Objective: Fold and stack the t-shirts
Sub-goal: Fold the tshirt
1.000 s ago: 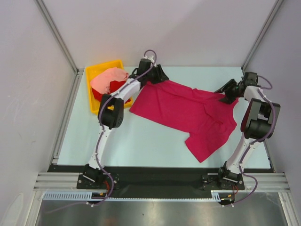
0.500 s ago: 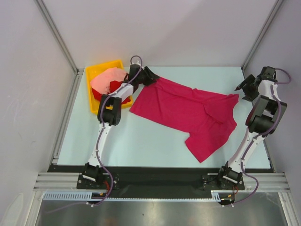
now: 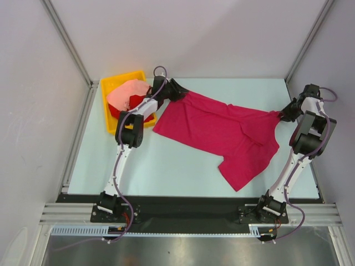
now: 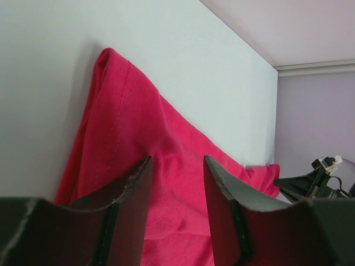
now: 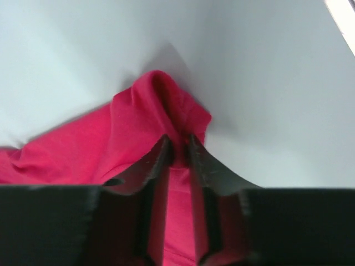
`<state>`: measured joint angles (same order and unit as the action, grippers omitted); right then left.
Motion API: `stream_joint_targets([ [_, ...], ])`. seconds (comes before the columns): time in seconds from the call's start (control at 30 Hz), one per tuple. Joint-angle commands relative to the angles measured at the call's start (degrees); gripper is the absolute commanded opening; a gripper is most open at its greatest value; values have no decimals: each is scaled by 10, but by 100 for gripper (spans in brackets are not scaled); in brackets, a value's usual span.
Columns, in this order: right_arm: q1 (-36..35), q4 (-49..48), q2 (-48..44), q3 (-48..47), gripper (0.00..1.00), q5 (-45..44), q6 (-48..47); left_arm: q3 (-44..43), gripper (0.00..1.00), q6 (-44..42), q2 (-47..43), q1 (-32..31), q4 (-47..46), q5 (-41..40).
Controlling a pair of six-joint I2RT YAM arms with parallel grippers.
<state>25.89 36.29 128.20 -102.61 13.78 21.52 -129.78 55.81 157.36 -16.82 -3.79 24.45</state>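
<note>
left gripper (image 4: pixel 176 166): parted over crimson shirt (image 3: pixel 222 130) corner | right gripper (image 5: pixel 177 145): shirt edge pinched between narrow fingers

magenta-crimson t-shirt (image 3: pixel 227 132), salmon-pink shirt (image 3: pixel 126 92), yellow bin (image 3: pixel 108 87)

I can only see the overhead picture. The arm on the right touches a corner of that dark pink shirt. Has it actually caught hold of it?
Observer: Yes. Its wrist camera shows the right tool nearly closed, with a fold of the crimson shirt pinched between.
Visitor: And the other arm, by the yellow box?
Observer: The left tool has its fingers apart with cloth between them; whether it grips, I cannot tell.
</note>
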Motion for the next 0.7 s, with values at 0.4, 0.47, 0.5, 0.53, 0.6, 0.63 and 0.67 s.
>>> stream_joint_targets([
  [0.4, 31, -46, -54, 100, 1, -103, 12, -8, 45, 14, 9, 5, 8, 14],
  [0.47, 29, -29, -49, 87, 1, -100, 12, -10, 44, 5, 3, 5, 21, 10],
  [0.5, 29, -19, -48, 81, 1, -117, 15, -9, 44, -2, 1, 5, 25, 9],
  [0.53, 30, -9, -50, 74, 1, -129, 19, -9, 45, -4, 0, 6, 26, 8],
  [0.6, 32, 20, -68, 75, 3, -158, 33, -9, 45, -8, -5, 6, 28, 11],
  [0.63, 32, 21, -78, 92, 12, -157, 34, -7, 45, -9, -6, 6, 29, 10],
  [0.67, 32, 8, -89, 104, 18, -154, 34, -7, 45, -9, -7, 6, 27, 10],
])
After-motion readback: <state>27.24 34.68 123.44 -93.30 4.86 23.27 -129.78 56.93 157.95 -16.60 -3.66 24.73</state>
